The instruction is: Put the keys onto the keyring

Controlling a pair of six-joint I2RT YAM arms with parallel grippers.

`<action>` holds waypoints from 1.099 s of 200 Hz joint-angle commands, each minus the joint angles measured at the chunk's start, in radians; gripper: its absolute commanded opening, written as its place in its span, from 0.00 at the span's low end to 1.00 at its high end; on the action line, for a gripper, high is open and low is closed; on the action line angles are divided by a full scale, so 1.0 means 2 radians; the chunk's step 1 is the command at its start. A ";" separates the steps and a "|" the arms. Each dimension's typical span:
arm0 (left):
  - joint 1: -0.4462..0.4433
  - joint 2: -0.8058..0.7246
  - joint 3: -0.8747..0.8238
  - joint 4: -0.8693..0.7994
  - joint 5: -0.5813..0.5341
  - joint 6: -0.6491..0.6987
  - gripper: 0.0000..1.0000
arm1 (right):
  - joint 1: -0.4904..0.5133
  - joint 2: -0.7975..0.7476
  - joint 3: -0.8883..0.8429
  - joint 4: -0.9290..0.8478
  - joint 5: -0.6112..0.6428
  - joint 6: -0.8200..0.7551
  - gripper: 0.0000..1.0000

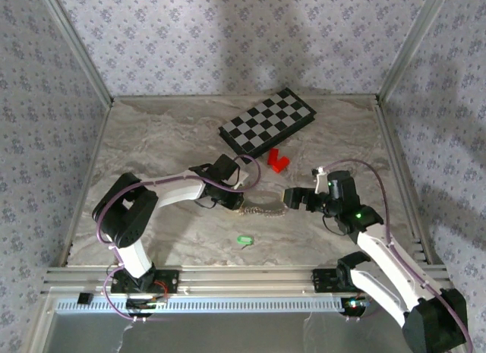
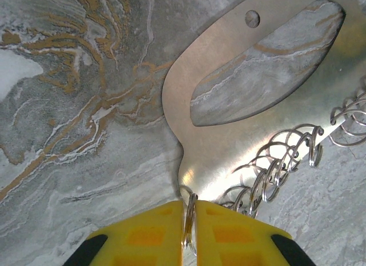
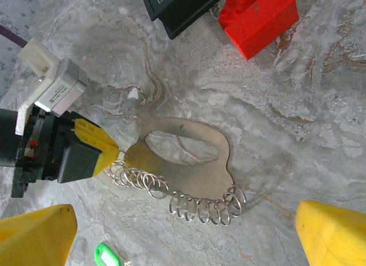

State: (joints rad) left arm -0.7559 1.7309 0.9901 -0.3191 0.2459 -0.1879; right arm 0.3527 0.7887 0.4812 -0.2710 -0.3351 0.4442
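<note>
Left end effector pinches keyring; right end effector spread; keys apart

Shiny brushed-metal keyring; smooth, marbled stone-look table

Marble-veined counter at centre, enclosed by pale floral-patterned walls; aluminium posts rise at upper left and right; a slotted rail spans the lower edge.
</note>
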 commanded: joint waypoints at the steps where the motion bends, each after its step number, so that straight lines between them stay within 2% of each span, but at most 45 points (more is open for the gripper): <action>1: -0.005 -0.002 0.006 -0.016 -0.005 0.012 0.10 | -0.010 -0.024 0.017 -0.021 -0.010 -0.005 0.99; 32: -0.007 -0.016 0.005 -0.021 -0.010 0.016 0.00 | -0.027 -0.048 0.025 -0.036 -0.022 -0.006 0.99; 68: -0.027 -0.060 0.003 -0.028 -0.027 0.034 0.00 | -0.047 -0.086 0.009 0.016 -0.059 0.014 1.00; 157: -0.119 -0.210 0.001 -0.019 -0.148 0.098 0.00 | -0.045 -0.145 0.008 0.104 -0.114 0.030 1.00; 182: -0.138 -0.263 -0.002 0.009 -0.149 0.125 0.00 | -0.034 -0.160 0.009 0.131 -0.138 0.033 1.00; 208: -0.151 -0.311 0.003 0.024 -0.119 0.153 0.00 | -0.009 -0.162 0.019 0.143 -0.154 0.023 1.00; 220: -0.152 -0.329 0.004 0.030 -0.099 0.161 0.00 | 0.008 -0.165 0.023 0.152 -0.153 0.016 0.96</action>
State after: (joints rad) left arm -1.0481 1.1461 0.9882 -0.3256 -0.0116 0.0593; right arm 0.3172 0.4713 0.4961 -0.0315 -0.5934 0.4934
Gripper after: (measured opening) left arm 0.048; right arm 0.996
